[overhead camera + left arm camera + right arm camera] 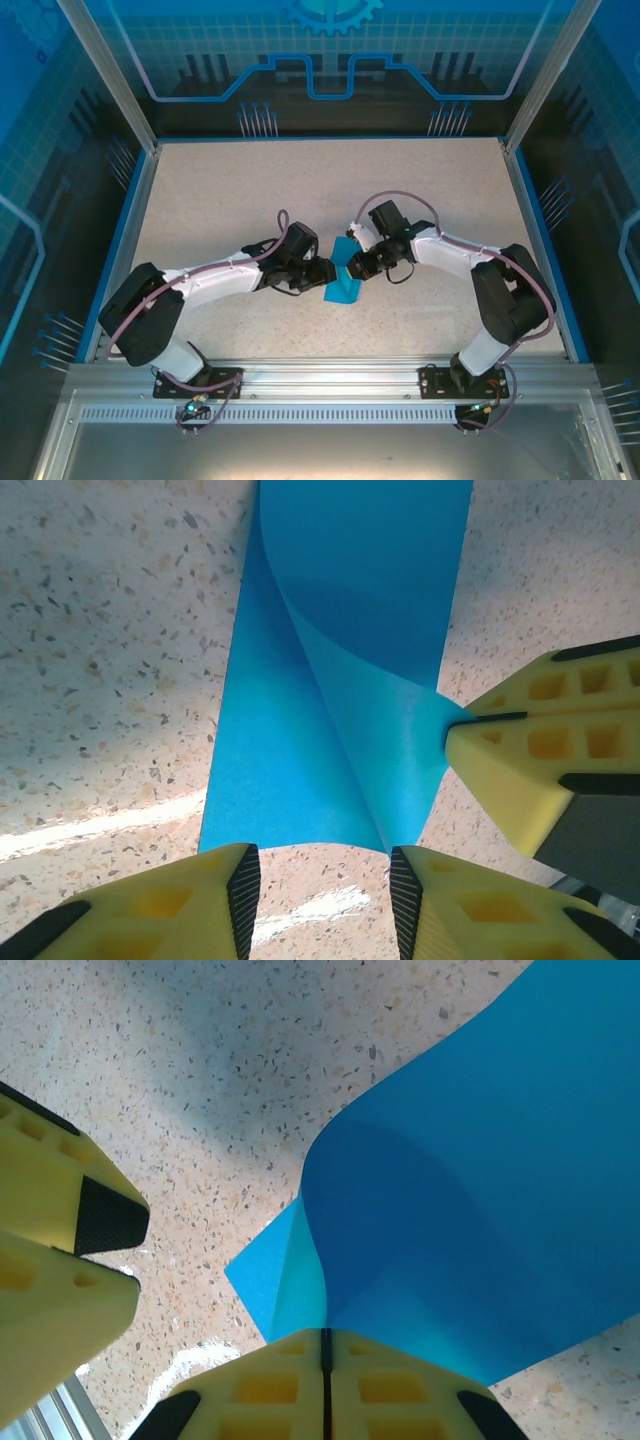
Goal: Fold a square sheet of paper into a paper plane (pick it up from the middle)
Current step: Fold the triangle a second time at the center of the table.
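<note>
Right end effector is clamped on the curled edge of the square sheet of paper, which lies mid-way across the counter. Left end effector is held open at the sheet's near edge. If the pinch is dragged sideways, the fold could be skewed.

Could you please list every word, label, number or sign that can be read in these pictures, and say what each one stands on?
There is no readable text in these pictures.
The blue paper is plain, with no print.
The left hand and the right hand are yellow and unmarked.
The back panel carries a gear graphic and lines, but no letters.
</note>
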Available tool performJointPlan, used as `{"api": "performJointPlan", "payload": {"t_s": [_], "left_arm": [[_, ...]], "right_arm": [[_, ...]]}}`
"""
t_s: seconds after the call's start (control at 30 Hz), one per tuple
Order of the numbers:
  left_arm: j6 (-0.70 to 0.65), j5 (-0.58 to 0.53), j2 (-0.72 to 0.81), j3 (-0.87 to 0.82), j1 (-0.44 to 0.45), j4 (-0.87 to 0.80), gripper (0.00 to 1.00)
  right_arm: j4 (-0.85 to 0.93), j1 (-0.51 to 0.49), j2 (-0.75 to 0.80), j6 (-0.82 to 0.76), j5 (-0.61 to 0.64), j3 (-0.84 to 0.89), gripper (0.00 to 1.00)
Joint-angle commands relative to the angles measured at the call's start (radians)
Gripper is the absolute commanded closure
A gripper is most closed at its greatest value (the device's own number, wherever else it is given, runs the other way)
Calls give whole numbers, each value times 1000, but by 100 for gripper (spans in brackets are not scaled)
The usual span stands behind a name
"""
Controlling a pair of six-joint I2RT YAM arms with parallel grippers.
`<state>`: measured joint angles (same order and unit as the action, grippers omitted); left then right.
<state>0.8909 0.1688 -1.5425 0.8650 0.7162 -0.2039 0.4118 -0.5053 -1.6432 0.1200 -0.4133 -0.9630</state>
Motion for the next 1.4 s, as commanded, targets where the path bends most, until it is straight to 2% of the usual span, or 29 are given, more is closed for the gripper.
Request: {"api": "performJointPlan", "payload": {"t_s": [0.0, 0.23, 0.6, 0.93, 1.37], "left_arm": [[-14, -2, -24, 25, 12, 8, 57], [-9, 6, -54, 40, 27, 15, 57], [-6, 3, -90, 67, 34, 9, 58], [-6, 8, -106, 78, 37, 15, 58], [-7, 11, -128, 92, 46, 17, 59]], "right_arm": [[69, 10, -20, -44, -15, -26, 92], [147, 10, -49, -72, 67, -72, 91], [193, 7, -139, -119, 112, -162, 91], [197, -2, -101, -107, 149, -126, 90], [205, -28, -124, -91, 206, -143, 90]]}}
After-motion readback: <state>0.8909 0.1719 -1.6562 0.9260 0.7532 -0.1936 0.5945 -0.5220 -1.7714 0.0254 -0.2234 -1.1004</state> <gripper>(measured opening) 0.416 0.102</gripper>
